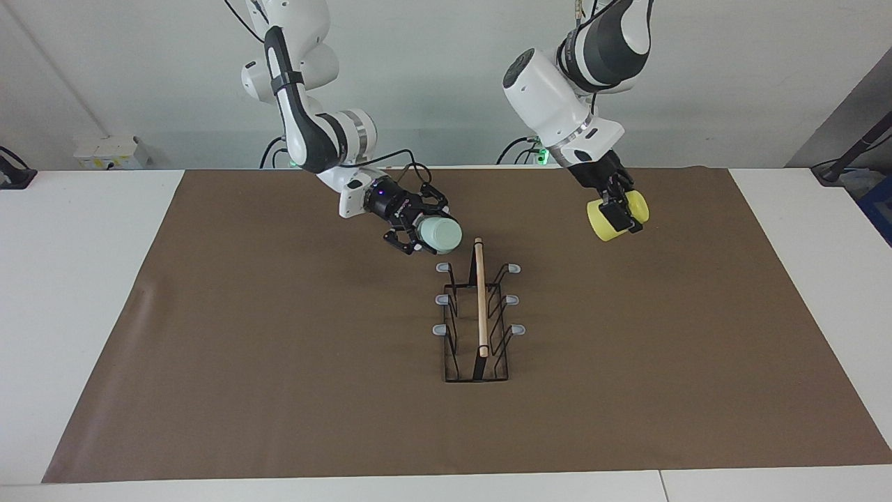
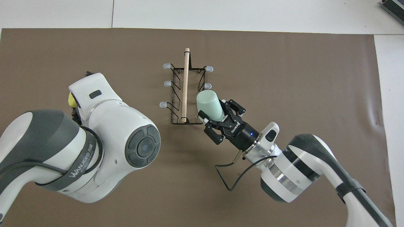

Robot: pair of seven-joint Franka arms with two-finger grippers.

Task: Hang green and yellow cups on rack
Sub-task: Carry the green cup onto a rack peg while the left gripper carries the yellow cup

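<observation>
Overhead view: bright yellow plastic cup (image 2: 72,100) nearly all hidden under left arm's white wrist housing; only sliver shows. Left pincer itself hidden there too. Pale mint green plastic cup (image 2: 210,105) covers nearest prong cap of black wire rack (image 2: 176,94). Left arm cut off by left edge, right arm by bottom edge. Facing view: arm bases cut off by top edge.

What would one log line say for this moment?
left end effector: holds yellow cup | right end effector: holds green cup by rack | hung: none
</observation>
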